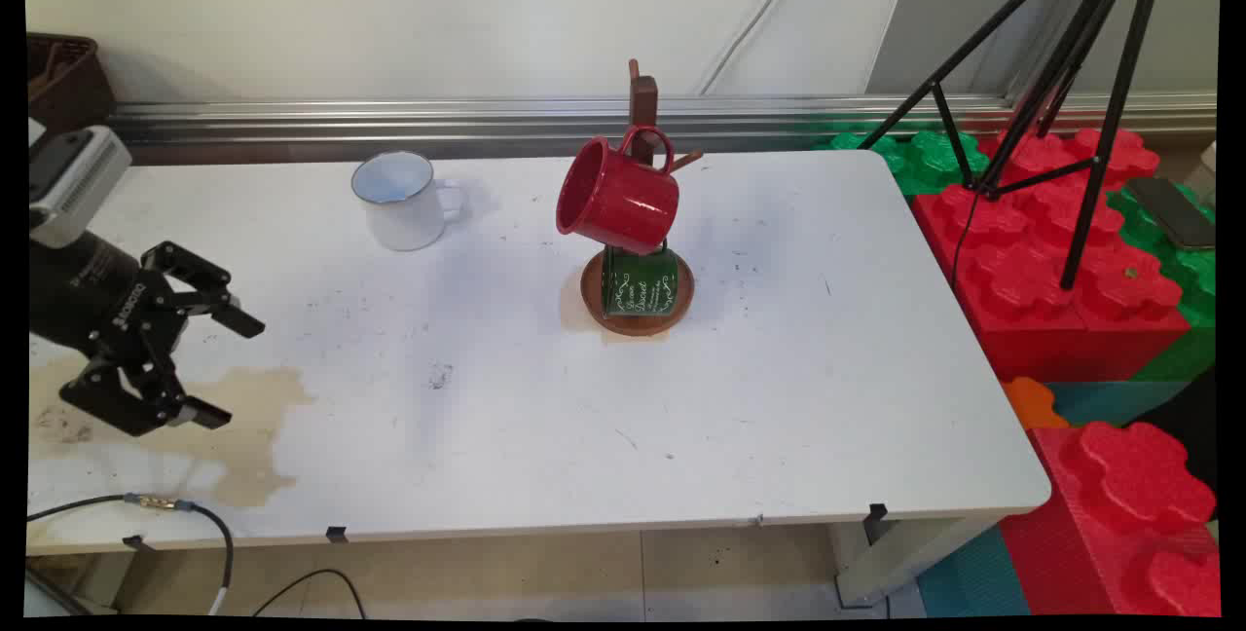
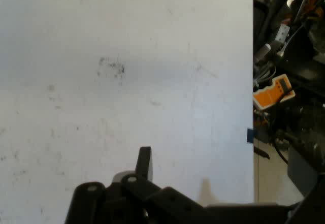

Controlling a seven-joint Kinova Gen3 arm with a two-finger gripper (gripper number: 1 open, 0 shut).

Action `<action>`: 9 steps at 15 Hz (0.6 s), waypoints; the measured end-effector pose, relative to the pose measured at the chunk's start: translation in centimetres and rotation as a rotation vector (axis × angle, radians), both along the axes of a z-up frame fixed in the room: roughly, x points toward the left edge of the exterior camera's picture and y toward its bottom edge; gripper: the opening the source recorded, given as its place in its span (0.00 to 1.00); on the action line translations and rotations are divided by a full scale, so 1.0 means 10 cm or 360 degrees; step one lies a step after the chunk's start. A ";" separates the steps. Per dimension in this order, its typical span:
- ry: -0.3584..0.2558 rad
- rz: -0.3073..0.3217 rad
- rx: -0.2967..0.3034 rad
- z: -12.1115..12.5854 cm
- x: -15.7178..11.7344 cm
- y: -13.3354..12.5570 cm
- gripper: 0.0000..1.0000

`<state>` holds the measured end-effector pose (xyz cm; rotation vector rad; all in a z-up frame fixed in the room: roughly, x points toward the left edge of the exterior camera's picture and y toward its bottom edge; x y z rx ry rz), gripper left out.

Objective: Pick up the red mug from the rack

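**Gripper hangs wide open at table's left end, well apart from 3 mugs**

The black gripper [image 1: 232, 370] hovers over the left end of the white table [image 1: 779, 417], its 2 fingers spread wide and holding nothing. It sits above its own brownish shadow [image 1: 255, 417] on the tabletop and points toward the right, along the table's length. In the hand view, 1 fingertip [image 2: 144, 162] rises over bare, scuffed tabletop with nothing between the fingers.

Nearest to it is a white enamel mug [image 1: 399, 200], upright toward the back of the table, beyond the gripper and to its right, its handle turned to the right, away from the arm. Farther right, near the table's middle, a wooden mug stand [image 1: 642, 105] carries a red mug [image 1: 617, 197] hung tilted by its handle on a peg, mouth facing left. A green mug [image 1: 640, 281] sits below it on the stand's round base. Large red and green blocks [image 1: 1061, 261] and a black tripod [image 1: 1071, 76] stand off the right end.
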<state>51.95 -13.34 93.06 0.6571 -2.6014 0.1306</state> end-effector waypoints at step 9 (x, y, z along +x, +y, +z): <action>0.0098 0.0023 -0.0067 0.29 -0.34 -0.22 1.00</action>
